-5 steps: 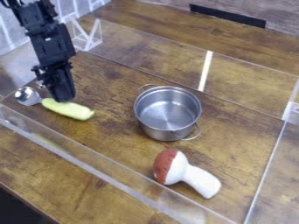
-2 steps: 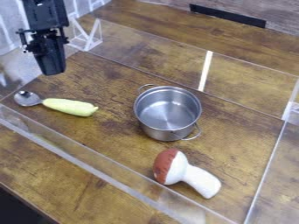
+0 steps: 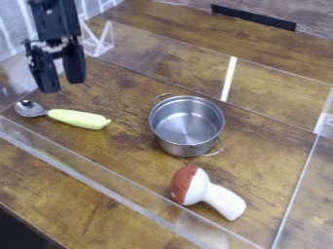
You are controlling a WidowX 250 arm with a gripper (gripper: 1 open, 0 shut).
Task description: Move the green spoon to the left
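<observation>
The green spoon (image 3: 61, 116) lies flat on the wooden table near the left edge, its yellow-green handle pointing right and its silver bowl (image 3: 29, 108) to the left. My gripper (image 3: 58, 82) hangs above and behind it, clear of the spoon. The two black fingers stand apart with nothing between them, so it is open.
A steel pot (image 3: 186, 124) stands in the middle of the table. A toy mushroom (image 3: 204, 192) with a brown cap lies in front of it. A clear plastic wall (image 3: 117, 199) runs along the front and sides of the table.
The gripper was down at the spoon, then rose away from it and its fingers spread open. The spoon stays lying on the table.
</observation>
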